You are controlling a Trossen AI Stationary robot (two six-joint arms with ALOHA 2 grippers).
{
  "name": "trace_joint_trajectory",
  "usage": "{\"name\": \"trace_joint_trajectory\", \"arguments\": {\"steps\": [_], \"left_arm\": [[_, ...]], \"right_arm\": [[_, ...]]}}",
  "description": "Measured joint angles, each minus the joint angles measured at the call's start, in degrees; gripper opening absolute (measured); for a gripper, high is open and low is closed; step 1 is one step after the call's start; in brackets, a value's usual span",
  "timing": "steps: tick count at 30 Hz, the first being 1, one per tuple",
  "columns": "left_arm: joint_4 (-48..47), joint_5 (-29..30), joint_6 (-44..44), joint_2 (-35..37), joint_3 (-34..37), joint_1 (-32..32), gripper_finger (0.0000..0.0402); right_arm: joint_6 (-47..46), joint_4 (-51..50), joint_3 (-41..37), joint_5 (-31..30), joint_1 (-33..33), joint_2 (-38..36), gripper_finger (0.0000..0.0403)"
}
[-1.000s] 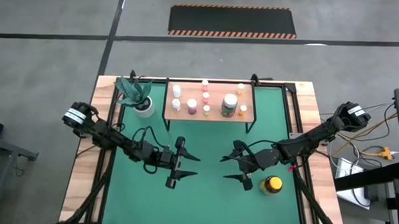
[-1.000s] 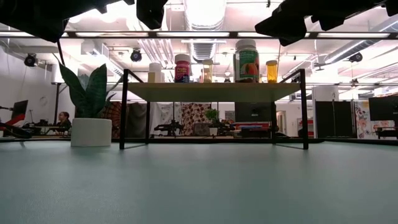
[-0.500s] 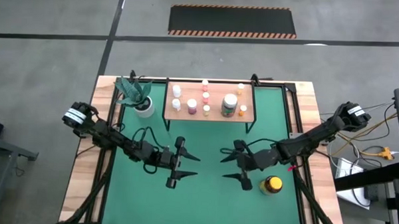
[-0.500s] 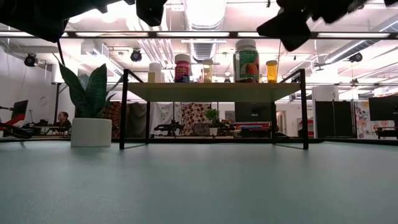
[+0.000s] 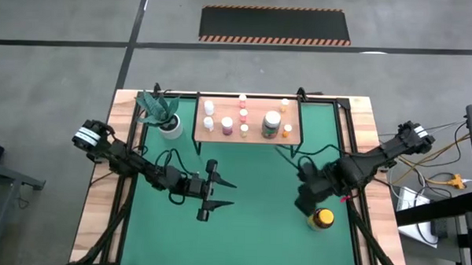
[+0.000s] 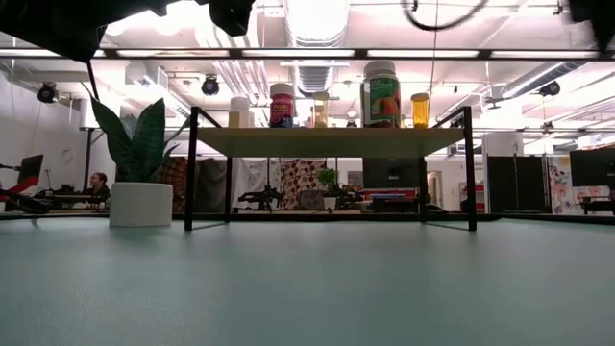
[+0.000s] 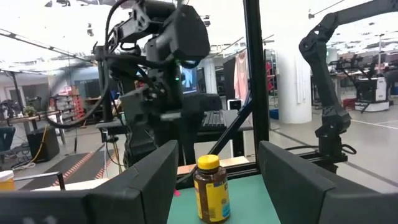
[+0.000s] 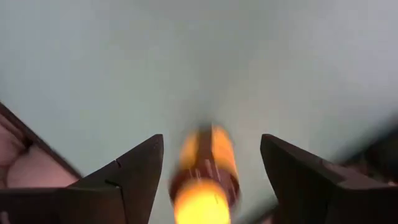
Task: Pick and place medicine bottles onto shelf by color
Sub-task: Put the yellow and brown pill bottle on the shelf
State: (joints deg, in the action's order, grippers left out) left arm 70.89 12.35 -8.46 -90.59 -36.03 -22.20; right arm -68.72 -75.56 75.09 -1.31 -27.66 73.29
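A yellow-capped amber jar (image 5: 321,220) stands upright on the green mat near the table's right near corner; it also shows in the left wrist view (image 7: 211,190). My right gripper (image 5: 307,203) hangs open just above it, pointing down. In the right wrist view its fingers (image 8: 134,171) stand on either side of the blurred jar (image 8: 203,186) without touching. My left gripper (image 5: 227,193) is open and empty over the mat's middle, pointing toward the table's right edge. The wooden shelf (image 5: 248,133) at the far edge carries several small bottles and a greenish jar (image 5: 271,123).
A white pot with a green plant (image 5: 167,116) stands left of the shelf. The shelf's black legs (image 6: 190,168) stand on the mat's far part. A black frame rail (image 5: 347,144) runs along the table's right side, near the right arm.
My right gripper has swung from pointing toward the table's left edge to pointing down. It has moved toward the right near corner, over the yellow-capped jar, and has shifted to the low view's top right edge. It stays open.
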Motion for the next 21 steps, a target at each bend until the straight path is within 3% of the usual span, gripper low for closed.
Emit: {"name": "trace_joint_trajectory", "arguments": {"steps": [3,10,21], "left_arm": [[-0.18,0.01,-1.14,0.05,0.0,0.0,0.0206],[-0.88,-0.01,-2.98,0.35,0.0,0.0,0.0206],[-0.91,-0.03,-5.43,0.72,0.0,0.0,0.0206]], "right_arm": [[-7.74,-5.63,1.32,4.65,-2.68,-0.04,0.0269],[-21.53,-5.4,-0.99,11.65,-10.33,0.37,0.0309],[-24.27,-0.63,-3.43,11.77,-14.36,2.85,0.0331]]}}
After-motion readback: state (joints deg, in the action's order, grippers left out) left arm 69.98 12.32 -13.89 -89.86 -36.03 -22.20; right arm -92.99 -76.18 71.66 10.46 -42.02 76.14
